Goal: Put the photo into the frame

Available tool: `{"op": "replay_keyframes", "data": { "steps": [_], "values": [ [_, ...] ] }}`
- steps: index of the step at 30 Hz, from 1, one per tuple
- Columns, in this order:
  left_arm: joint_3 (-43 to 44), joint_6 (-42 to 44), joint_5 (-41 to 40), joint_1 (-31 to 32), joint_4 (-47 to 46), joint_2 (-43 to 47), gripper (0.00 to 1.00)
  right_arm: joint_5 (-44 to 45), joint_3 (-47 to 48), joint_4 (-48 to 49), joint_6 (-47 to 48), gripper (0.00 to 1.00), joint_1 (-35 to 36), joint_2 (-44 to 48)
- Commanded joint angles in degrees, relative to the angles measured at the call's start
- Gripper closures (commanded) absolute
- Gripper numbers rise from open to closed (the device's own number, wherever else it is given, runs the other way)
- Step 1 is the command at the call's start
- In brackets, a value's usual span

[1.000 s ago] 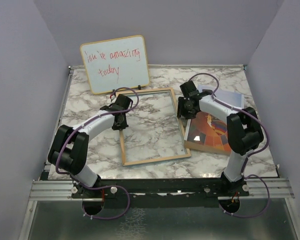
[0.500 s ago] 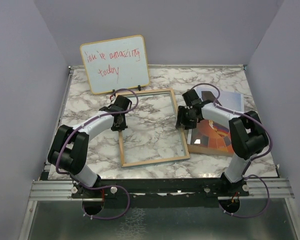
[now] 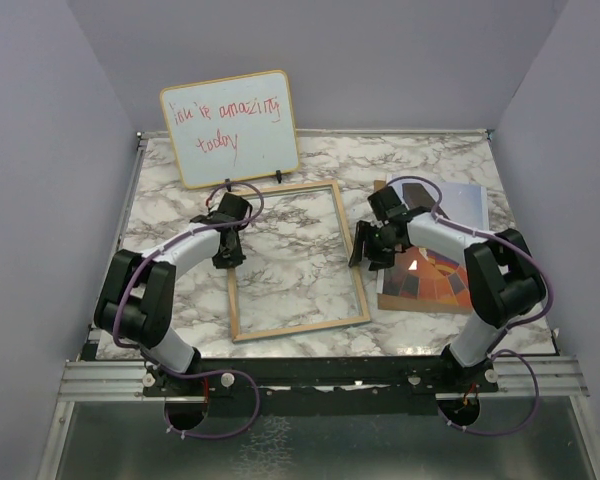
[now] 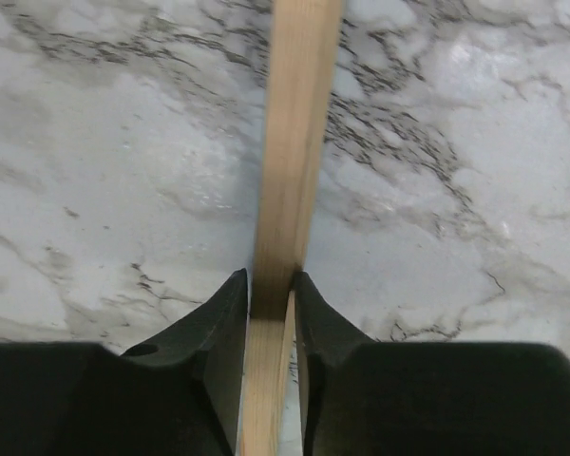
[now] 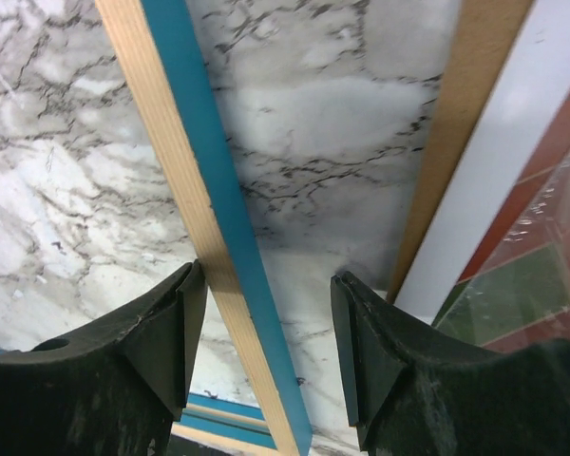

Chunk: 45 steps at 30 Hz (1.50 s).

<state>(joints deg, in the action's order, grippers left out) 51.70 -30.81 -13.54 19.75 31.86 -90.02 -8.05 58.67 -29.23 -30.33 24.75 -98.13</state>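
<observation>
Frame point(image 3: 298, 329) lies flat on the marble desk point(image 3: 440, 160), slid left and swung slightly from where it lay a second ago. The left gripper point(image 4: 271, 285) has gone with it, clenched on the left wooden rail. The right gripper point(image 5: 266, 285) has come nearer, released, its jaws spread astride the right rail. The photo point(image 3: 430, 280) lies just right of the frame, more uncovered than before.

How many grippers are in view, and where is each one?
2. The left gripper pinches the frame's left rail; the right gripper, open, straddles its right rail beside the photo. None hidden.
</observation>
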Motion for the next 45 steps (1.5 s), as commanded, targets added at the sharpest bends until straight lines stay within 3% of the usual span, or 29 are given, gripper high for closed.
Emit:
{"op": "replay_keyframes", "data": {
  "steps": [1,3,6,11,15,23,32,38,45],
  "values": [
    [2.45,3.12,-5.67,-2.52,6.34,-0.44,0.64,-1.61,1.64,-4.35,1.03,0.41,-0.06,0.83],
    [3.26,3.77,-3.33,-2.52,6.86,0.76,0.46,0.16,3.79,-5.43,0.28,0.41,-0.06,2.61],
    [4.80,3.87,1.35,-2.52,7.43,3.70,0.33,5.98,7.64,-7.64,-1.52,0.41,-0.06,5.57],
    [8.67,2.98,6.83,-2.32,8.42,8.49,0.23,18.58,10.08,-11.04,-3.75,0.38,-1.15,10.01],
    [12.27,0.66,10.91,1.65,5.37,9.19,0.18,25.84,9.04,-13.18,-3.23,0.23,-6.59,11.82],
    [21.68,-5.29,22.13,16.09,-9.89,-2.52,0.14,27.27,3.67,-14.86,-3.18,0.09,-23.00,15.46],
    [42.61,-4.55,30.95,28.82,-12.26,-24.12,0.15,21.54,-8.14,-14.19,-6.58,0.03,-34.69,21.63],
    [49.85,-5.12,34.39,32.59,-12.44,-33.67,0.17,17.69,-13.57,-13.07,-7.86,0.02,-35.48,21.68],
    [50.08,-6.62,35.94,32.81,-12.40,-37.91,0.19,11.48,-17.92,-11.68,-7.80,0.02,-35.53,20.86]
  ]
}}
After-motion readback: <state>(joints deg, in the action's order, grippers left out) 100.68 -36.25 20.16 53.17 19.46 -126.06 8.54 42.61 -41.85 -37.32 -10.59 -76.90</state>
